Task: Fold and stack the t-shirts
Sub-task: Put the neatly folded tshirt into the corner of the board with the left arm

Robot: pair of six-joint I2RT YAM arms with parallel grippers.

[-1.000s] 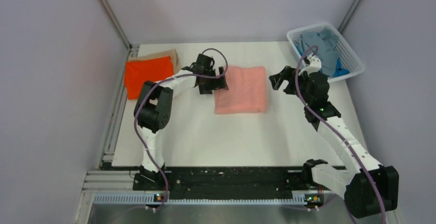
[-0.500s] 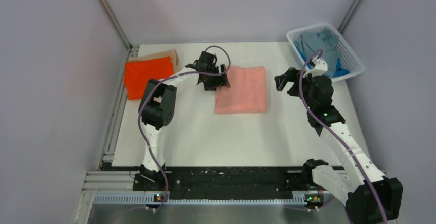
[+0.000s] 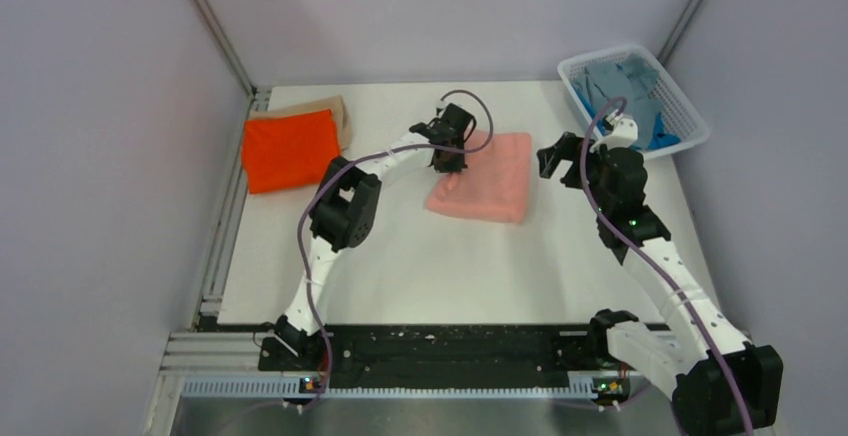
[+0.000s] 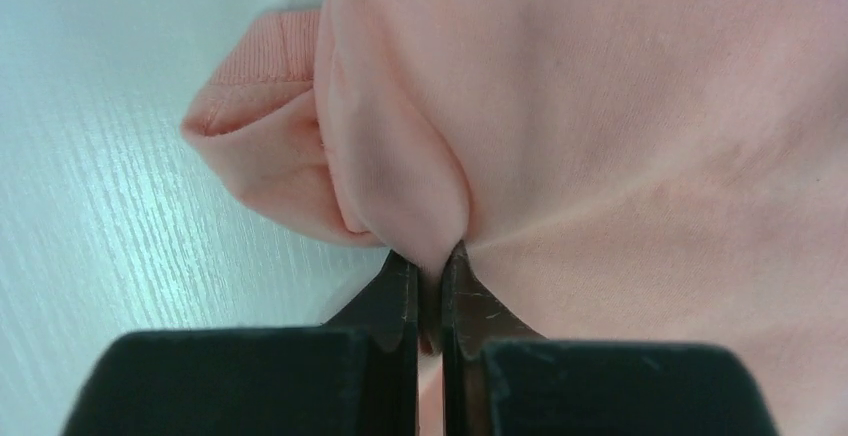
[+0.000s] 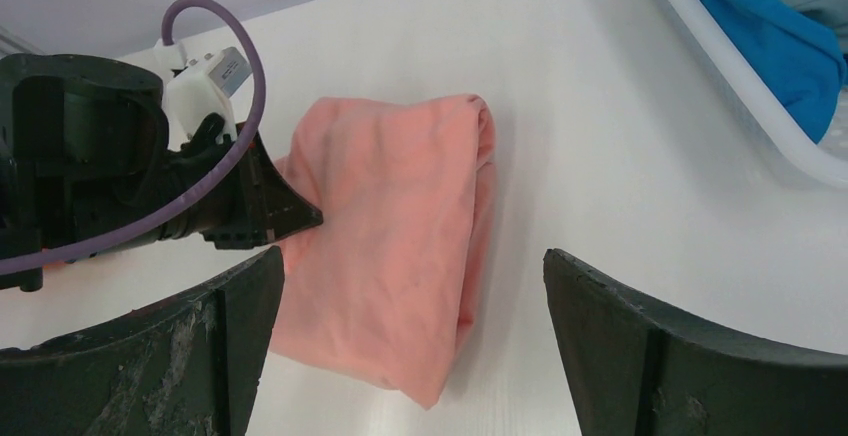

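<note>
The folded salmon pink t-shirt (image 3: pixel 492 178) lies mid-table, skewed, its left edge bunched up. My left gripper (image 3: pixel 447 163) is shut on a pinched fold of that edge (image 4: pixel 405 191), the cloth squeezed between the jaws of the left gripper (image 4: pixel 430 261). My right gripper (image 3: pixel 557 160) hangs open just right of the shirt; in its wrist view the right gripper (image 5: pixel 410 261) stands over the pink t-shirt (image 5: pixel 400 206) with nothing held. The orange t-shirt (image 3: pixel 288 149) lies folded at the far left on a tan one (image 3: pixel 328 108).
A white mesh basket (image 3: pixel 692 122) at the back right holds a grey t-shirt (image 3: pixel 618 81) and a blue one (image 3: pixel 662 132); its rim (image 5: pixel 735 86) runs close to my right gripper. Grey walls and metal rails bound the table.
My left gripper moved right onto the pink t-shirt's left edge and shut on it, pushing the shirt askew. The right arm shifted slightly right early on and stayed open.
</note>
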